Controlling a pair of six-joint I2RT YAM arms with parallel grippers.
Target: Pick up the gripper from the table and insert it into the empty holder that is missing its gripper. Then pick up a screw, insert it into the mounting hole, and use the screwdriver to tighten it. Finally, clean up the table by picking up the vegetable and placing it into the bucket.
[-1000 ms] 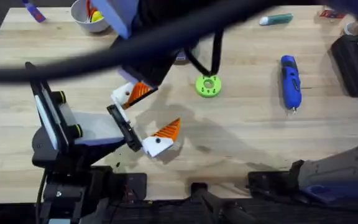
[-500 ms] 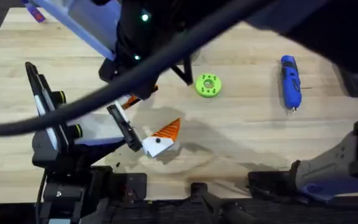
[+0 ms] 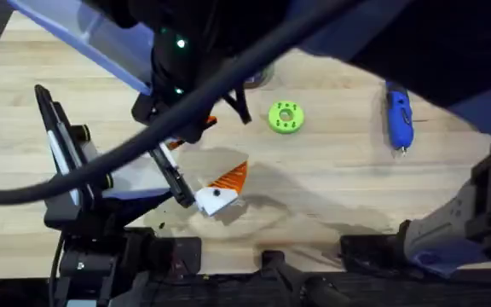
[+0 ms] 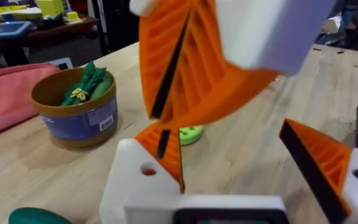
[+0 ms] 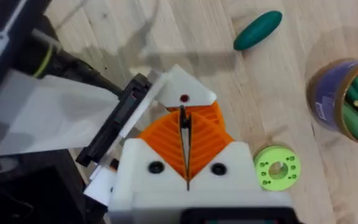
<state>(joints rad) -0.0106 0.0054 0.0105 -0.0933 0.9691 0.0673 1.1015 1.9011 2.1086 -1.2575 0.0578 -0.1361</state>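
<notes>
The right arm's white gripper [image 5: 185, 163] had its orange ribbed pads pressed together on a small dark screw, just over the left arm's white plastic mount [image 5: 182, 93]. Alignment appeared underway; next, insertion into the empty mounting hole. The left gripper [image 4: 253, 165] stood open, empty.

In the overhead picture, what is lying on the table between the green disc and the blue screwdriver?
Nothing lies there: in the overhead view the stretch between the green disc and the screwdriver is bare wooden table.
</notes>
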